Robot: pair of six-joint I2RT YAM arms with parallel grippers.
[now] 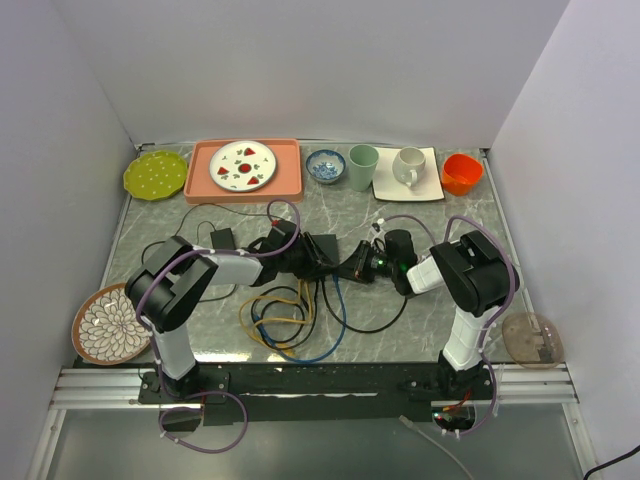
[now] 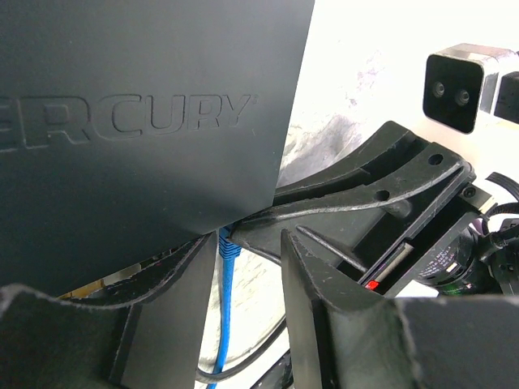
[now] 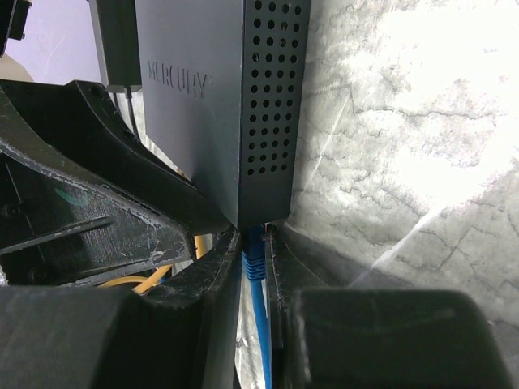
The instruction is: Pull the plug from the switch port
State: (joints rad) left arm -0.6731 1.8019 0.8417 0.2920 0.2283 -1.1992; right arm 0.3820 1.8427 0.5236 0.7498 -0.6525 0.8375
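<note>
Two fingers of the right gripper (image 3: pixel 254 243) are pressed onto the blue plug (image 3: pixel 255 261), one on each side. The plug is seated in the port edge of the switch (image 3: pixel 211 105), at mid-table between the arms, dead ahead of the right fingertips. Its long axis runs crosswise to those fingers: nose into the switch, toward the back of the table, cable (image 3: pixel 262 340) trailing toward the front edge of the table. A straight draw back along that axis is judged needed. The left gripper (image 2: pixel 247 243) is set part-spread at the switch's corner; whether anything is clamped cannot be told.
</note>
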